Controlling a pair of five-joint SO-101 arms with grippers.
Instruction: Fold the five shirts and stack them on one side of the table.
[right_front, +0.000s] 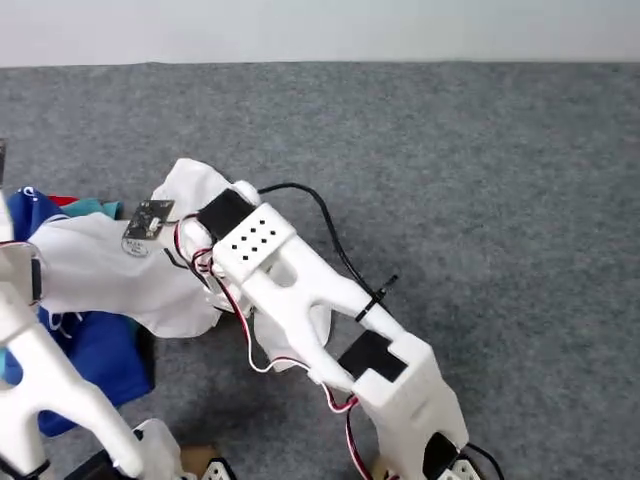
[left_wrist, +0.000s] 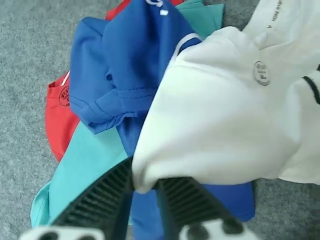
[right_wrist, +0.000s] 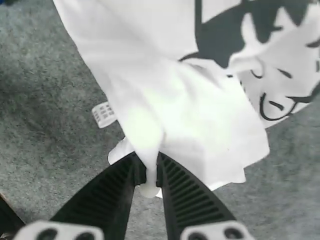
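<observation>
left gripper (left_wrist: 145, 181): clamped on white shirt (right_front: 100, 270) hem | right gripper (right_wrist: 148, 167): pinching its fold | white shirt: table (right_front: 470, 150) left, overlapping blue shirt (left_wrist: 125, 65), red shirt (left_wrist: 56, 117), teal shirt (left_wrist: 85, 170) | round label (left_wrist: 261, 73): print unreadable

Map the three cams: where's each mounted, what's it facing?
High: fixed above the table, looking down; left arm and right arm show.
Left wrist: on left arm, facing the shirt pile; left gripper pinches the white shirt.
Right wrist: on right arm, facing table; right gripper pinches the same shirt.
Shared: the white shirt, in all three.
</observation>
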